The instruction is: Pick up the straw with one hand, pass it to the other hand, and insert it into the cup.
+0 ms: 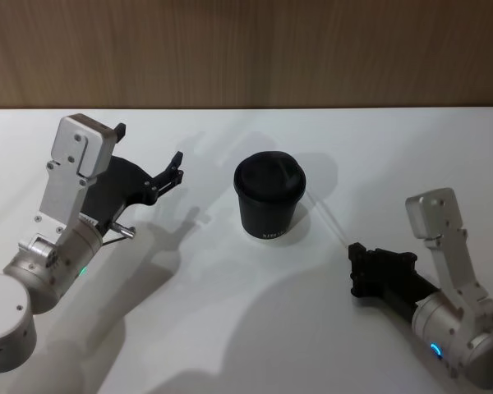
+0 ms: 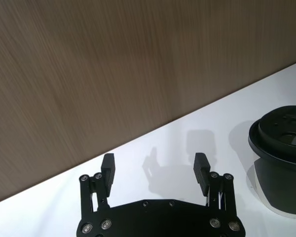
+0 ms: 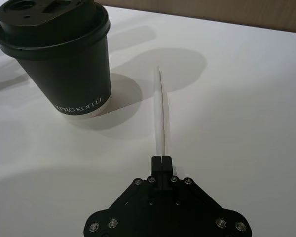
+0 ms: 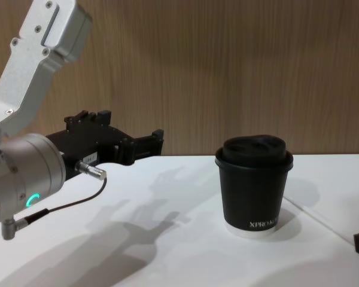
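The black lidded cup stands upright near the middle of the white table. The thin white straw runs low over the table to the cup's right, its far end close to the cup's base. My right gripper is shut on the straw's near end, to the right of the cup and nearer to me. Raised above the table to the left of the cup, my left gripper is open and holds nothing. In the left wrist view the cup sits off to one side.
The white table ends at a brown wood-grain wall behind the cup. A thin dark cable loops under my left wrist. Bare table lies in front of the cup and between the two arms.
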